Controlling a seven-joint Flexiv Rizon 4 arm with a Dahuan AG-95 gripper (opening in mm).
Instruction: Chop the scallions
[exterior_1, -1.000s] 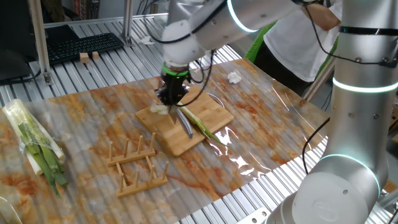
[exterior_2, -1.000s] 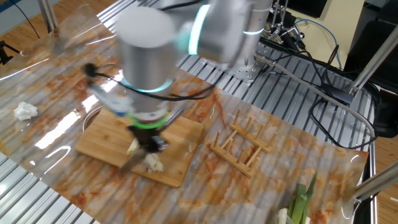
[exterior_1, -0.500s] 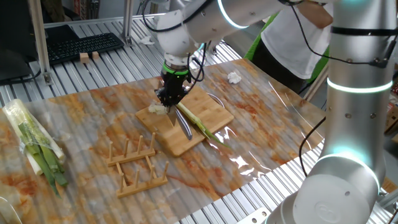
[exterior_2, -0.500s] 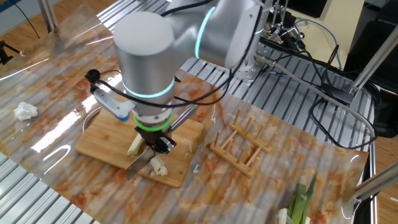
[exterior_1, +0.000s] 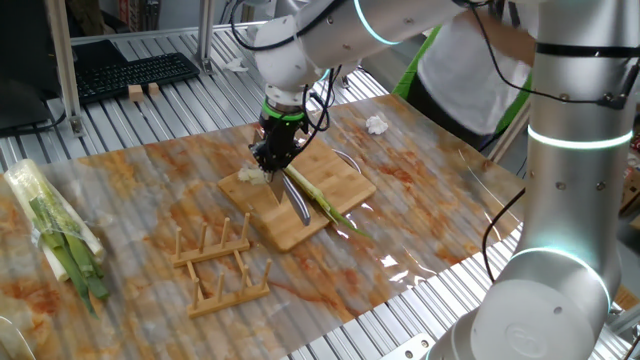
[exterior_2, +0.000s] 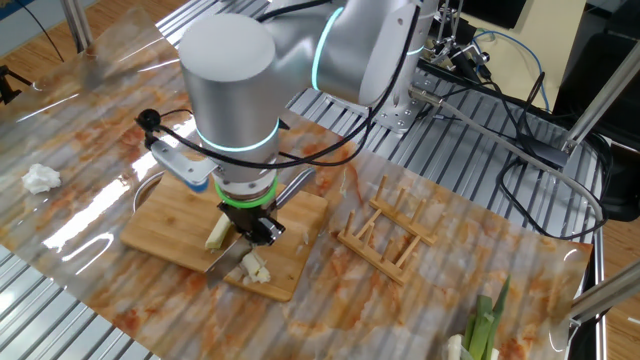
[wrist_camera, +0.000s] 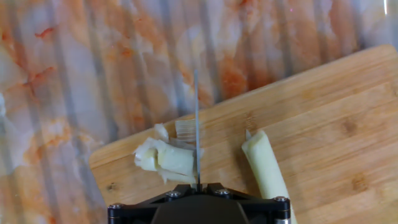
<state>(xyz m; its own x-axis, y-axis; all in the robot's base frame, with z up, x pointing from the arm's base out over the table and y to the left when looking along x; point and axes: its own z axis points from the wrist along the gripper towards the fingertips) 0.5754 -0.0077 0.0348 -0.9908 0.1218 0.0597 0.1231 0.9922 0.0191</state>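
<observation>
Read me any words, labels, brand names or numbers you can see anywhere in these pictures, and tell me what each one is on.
None: no legible text shows in any view.
The keyboard has keys too small to read.
The wooden board, the knife blade, the cut scallion pieces and the robot arm carry no visible marking.

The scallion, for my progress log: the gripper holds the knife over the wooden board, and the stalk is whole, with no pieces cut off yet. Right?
Not quite: pieces are already cut. The hand view shows cut chunks left of the knife, the stalk right of it, all on the wooden board. The rest holds.
</observation>
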